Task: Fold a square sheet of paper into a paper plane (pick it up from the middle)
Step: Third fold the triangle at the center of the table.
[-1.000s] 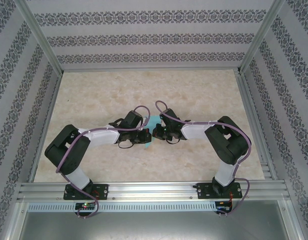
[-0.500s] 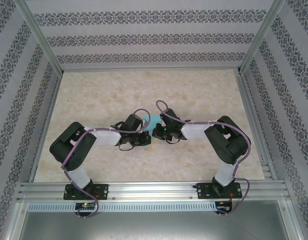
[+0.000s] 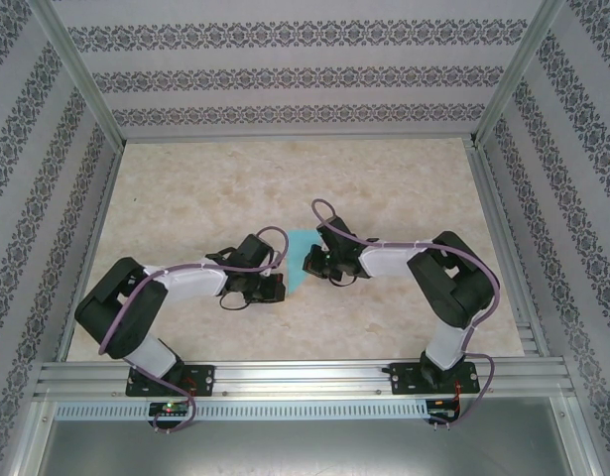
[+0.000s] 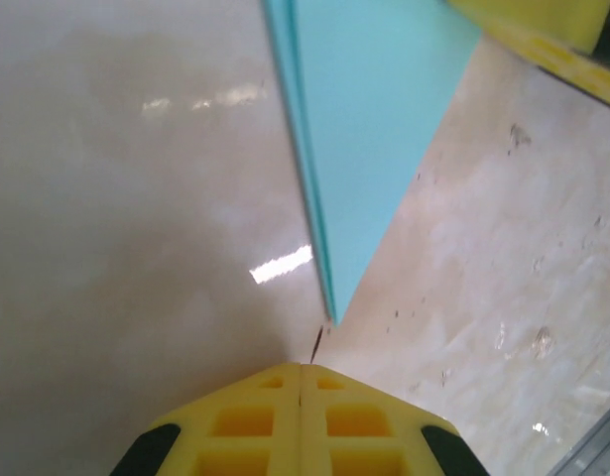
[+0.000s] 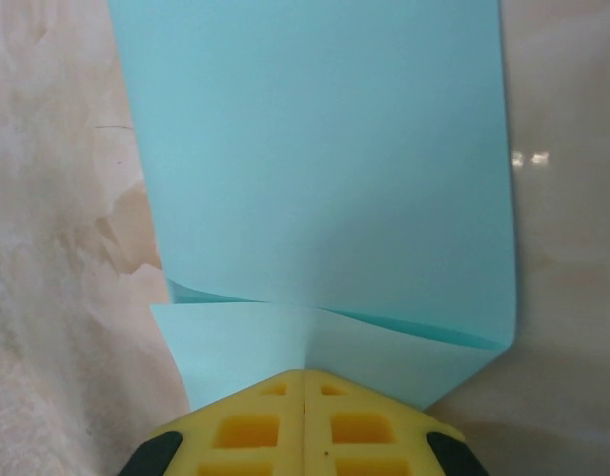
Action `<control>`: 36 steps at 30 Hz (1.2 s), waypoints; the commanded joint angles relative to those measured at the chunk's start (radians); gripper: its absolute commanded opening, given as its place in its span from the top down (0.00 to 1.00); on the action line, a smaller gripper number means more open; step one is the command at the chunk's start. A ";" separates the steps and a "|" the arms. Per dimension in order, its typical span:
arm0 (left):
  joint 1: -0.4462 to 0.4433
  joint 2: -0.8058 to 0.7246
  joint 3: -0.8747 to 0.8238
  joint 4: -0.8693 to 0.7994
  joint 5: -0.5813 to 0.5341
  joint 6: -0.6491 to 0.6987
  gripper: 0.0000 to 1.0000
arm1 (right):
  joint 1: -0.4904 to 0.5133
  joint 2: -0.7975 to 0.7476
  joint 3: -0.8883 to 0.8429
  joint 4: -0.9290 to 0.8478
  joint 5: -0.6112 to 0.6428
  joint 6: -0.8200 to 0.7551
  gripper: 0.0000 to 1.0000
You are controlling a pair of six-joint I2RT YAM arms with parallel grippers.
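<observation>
Nearest, well on the near side of the sheet of paper (image 3: 297,260), an aluminium rail (image 3: 305,375) carries both arm bases. From there the two arms reach inward over the marbled desk (image 3: 404,188) toward the paper.

The left pincer (image 4: 301,382) is clenched, its yellow fingertips pressed flat together with nothing between them. It sits low over the desk just short of the paper's near pointed tip. In the left wrist view a sliver of bare desk shows between the fingertips and that tip, so the two are apart.

The turquoise paper lies flat on the desk between the two pincers. It is folded to a narrow point at its near end and widens away from it, and a second layer shows along its left edge.

The right pincer (image 5: 304,387) is at the paper's right side, also clenched, with its tips meeting the edge of a folded-over flap. A slight ridge in the paper runs up to the seam between the fingers. Whether the flap is nipped between them or only pressed down cannot be told.

Beyond the paper the desk runs on to patterned walls (image 3: 285,74) at the back and on both sides.
</observation>
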 commanded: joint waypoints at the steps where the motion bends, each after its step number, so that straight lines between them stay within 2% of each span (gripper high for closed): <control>1: 0.008 -0.082 0.024 -0.071 -0.024 0.028 0.97 | 0.021 -0.022 -0.070 -0.143 0.100 0.103 1.00; 6: 0.007 -0.135 0.011 0.071 -0.068 -0.042 0.93 | 0.111 -0.096 -0.118 -0.016 0.083 0.319 1.00; 9: 0.008 -0.101 0.010 0.143 -0.053 -0.073 0.93 | 0.132 -0.130 -0.106 0.042 0.068 0.337 1.00; 11: 0.006 -0.068 0.016 0.193 -0.031 -0.093 0.93 | 0.121 -0.184 -0.109 0.001 0.125 0.313 1.00; 12: 0.007 -0.049 0.020 0.214 -0.014 -0.101 0.94 | 0.111 -0.214 -0.119 -0.028 0.159 0.297 0.98; 15: 0.005 0.001 0.042 0.247 -0.003 -0.109 0.94 | 0.069 -0.309 -0.168 -0.061 0.204 0.260 0.81; 21: 0.004 0.092 0.091 0.248 -0.008 -0.104 0.95 | -0.011 -0.408 -0.237 -0.098 0.178 0.187 0.60; 27: 0.003 0.123 0.110 0.169 -0.125 -0.102 0.97 | -0.042 -0.365 -0.236 -0.035 0.065 0.143 0.52; 31: 0.004 0.131 0.104 0.134 -0.161 -0.106 0.98 | -0.039 -0.292 -0.220 0.042 -0.005 0.152 0.52; 36: 0.004 0.143 0.104 0.107 -0.174 -0.113 0.98 | -0.026 -0.228 -0.194 0.080 -0.033 0.157 0.53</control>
